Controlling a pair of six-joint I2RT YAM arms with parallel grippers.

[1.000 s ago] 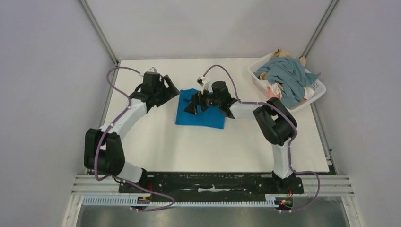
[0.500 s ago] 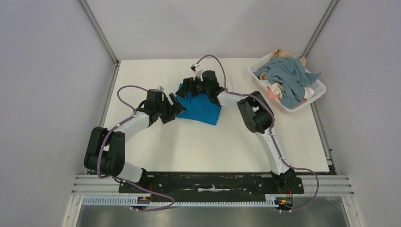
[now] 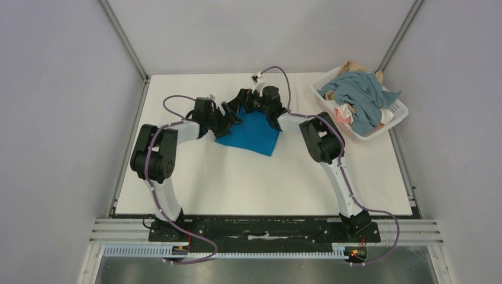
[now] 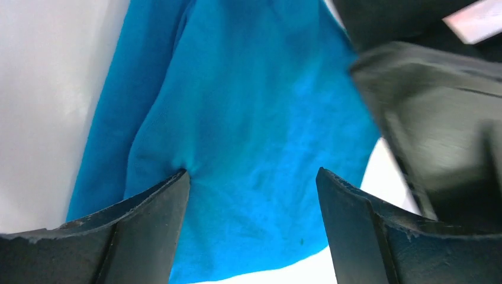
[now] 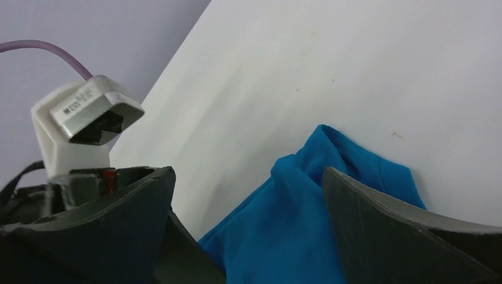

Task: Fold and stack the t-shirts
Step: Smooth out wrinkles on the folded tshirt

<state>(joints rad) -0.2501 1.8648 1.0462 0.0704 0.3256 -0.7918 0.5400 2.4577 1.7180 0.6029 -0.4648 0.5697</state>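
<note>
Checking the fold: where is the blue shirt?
Top view: the blue shirt lies on the table, far centre, the left gripper at its left edge and the right gripper at its far edge.

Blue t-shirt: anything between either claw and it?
Nothing visible. The left claw is open with the blue t-shirt directly between its jaws; the right claw is open over the shirt's raised corner. The only close neighbour is the other claw.

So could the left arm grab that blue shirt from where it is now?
Probably yes: the left gripper is open right over the blue shirt with nothing between, though the right gripper sits close beside it.
</note>
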